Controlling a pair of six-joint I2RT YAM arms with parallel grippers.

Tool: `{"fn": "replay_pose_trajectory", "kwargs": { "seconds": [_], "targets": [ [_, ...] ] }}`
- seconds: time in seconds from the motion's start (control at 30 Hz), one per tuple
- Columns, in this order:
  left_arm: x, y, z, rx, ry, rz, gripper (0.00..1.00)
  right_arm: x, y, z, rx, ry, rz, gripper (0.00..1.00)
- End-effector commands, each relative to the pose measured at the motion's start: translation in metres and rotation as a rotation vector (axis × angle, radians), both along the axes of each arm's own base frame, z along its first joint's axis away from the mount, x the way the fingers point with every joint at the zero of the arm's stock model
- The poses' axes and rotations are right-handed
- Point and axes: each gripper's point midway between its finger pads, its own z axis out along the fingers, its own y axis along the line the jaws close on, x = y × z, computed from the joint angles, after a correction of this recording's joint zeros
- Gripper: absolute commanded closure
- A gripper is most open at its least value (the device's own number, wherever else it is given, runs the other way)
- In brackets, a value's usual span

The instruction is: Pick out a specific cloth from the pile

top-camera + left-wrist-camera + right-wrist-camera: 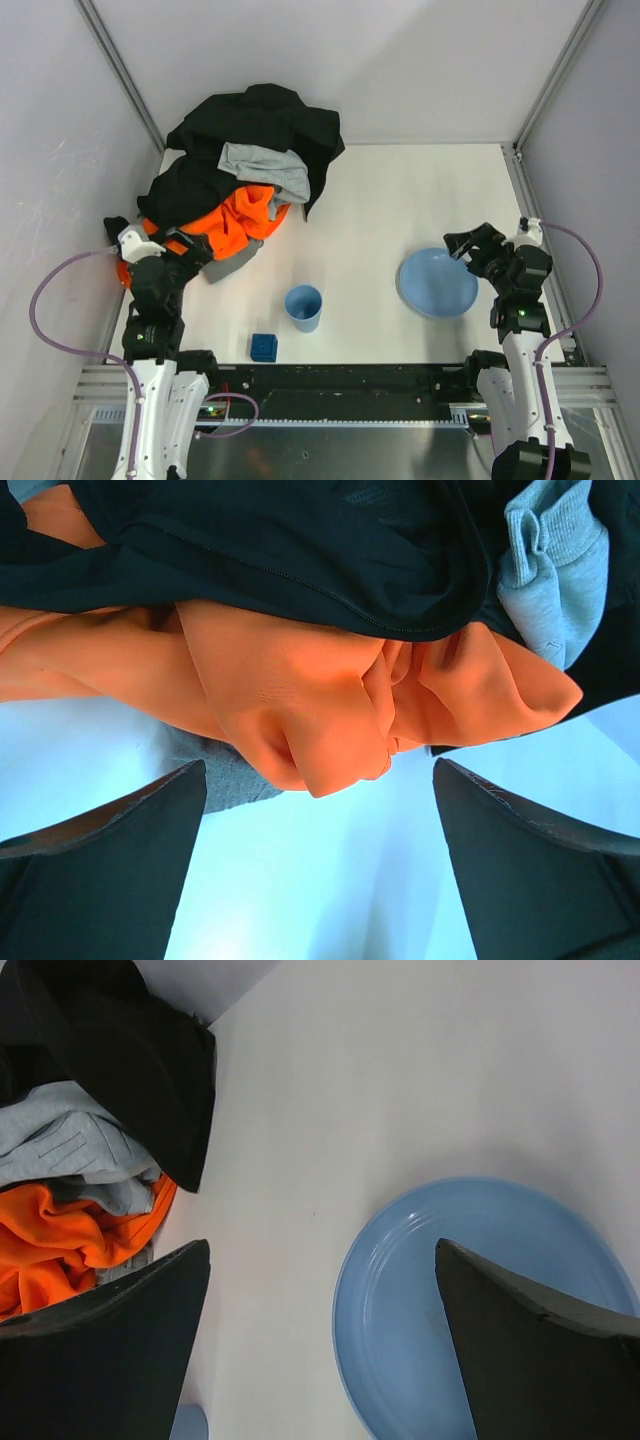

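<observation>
- pile (250, 130): black, orange and grey garments, table's far left.
- cloth (228, 780): dark grey, peeking from under the orange garment (300, 700) at the pile's near edge, just ahead of the left gripper (318, 772).
- left gripper: fingers spread, empty; nearer arm.
- right gripper (320, 1248): spread, empty, over the blue plate (385, 1290), well apart.

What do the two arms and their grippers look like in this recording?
Both left arm and right arm have white lower links and black upper sections. A mauve cable loops off each wrist. The left gripper and right gripper carry dark, wedge-shaped fingers. A small green light shows on the right arm.
</observation>
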Motion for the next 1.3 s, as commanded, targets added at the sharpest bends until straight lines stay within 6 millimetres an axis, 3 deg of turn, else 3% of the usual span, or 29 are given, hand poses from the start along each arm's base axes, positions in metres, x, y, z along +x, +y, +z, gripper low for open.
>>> {"fn": "replay_pose_trajectory", "kwargs": {
  "seconds": [0.0,0.33,0.53,0.73,1.03,1.27],
  "targets": [
    [-0.005,0.004,0.019,-0.036,-0.069,0.049,0.00,-0.001,0.006,0.024,0.019,-0.047,0.028,0.01],
    [-0.004,-0.022,0.029,-0.010,-0.060,-0.127,0.00,-0.011,-0.004,0.053,-0.014,-0.153,-0.032,0.01],
    [0.011,-0.048,0.026,0.034,0.030,-0.321,0.00,-0.005,0.006,0.032,0.034,-0.032,0.036,0.01],
    [0.022,-0.055,0.025,0.018,0.139,-0.383,0.00,-0.002,0.010,0.022,0.010,0.012,0.062,0.01],
    [0.028,-0.072,0.022,0.032,0.314,-0.450,0.00,-0.002,0.065,0.004,-0.112,0.085,0.182,0.01],
    [0.028,-0.094,0.011,0.205,0.458,-0.496,0.00,-0.003,0.099,-0.002,-0.263,0.115,0.206,0.01]
  ]
}}
